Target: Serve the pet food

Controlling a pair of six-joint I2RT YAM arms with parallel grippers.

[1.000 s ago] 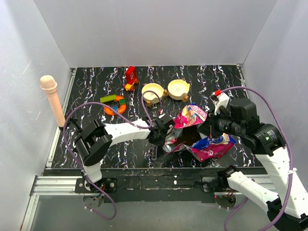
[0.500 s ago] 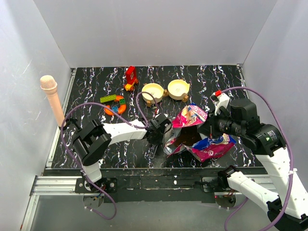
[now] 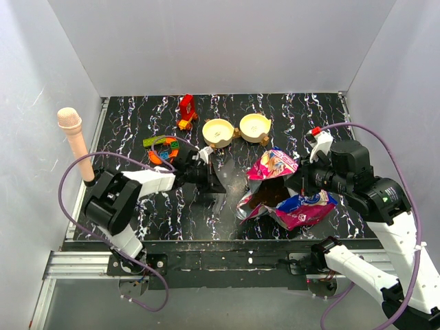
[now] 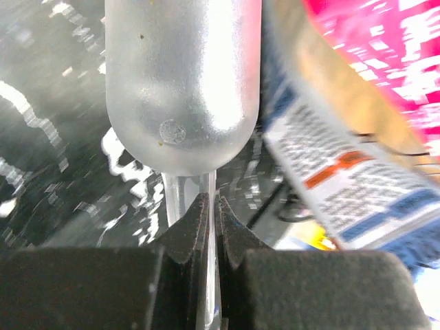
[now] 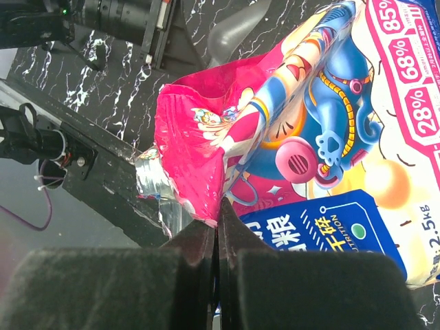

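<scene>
Pinching the magenta lip of the pet food bag [image 5: 330, 137], the right gripper [image 5: 218, 221] is clamped on it close to the arm bases, propping the mouth open. A slip would let the bag slump shut over the kibble presumably inside. Beyond, the left gripper [image 4: 210, 206] clenches a clear plastic spoon [image 4: 182, 82] by its thin handle, which could twist and spill any load short of the two cream bowls [image 3: 218, 130] farther back.

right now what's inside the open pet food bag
In the top view the mouth of the bag shows a dark brown patch, probably kibble; single pellets are too small to tell. Its folded walls cover the rest of the inside.
</scene>
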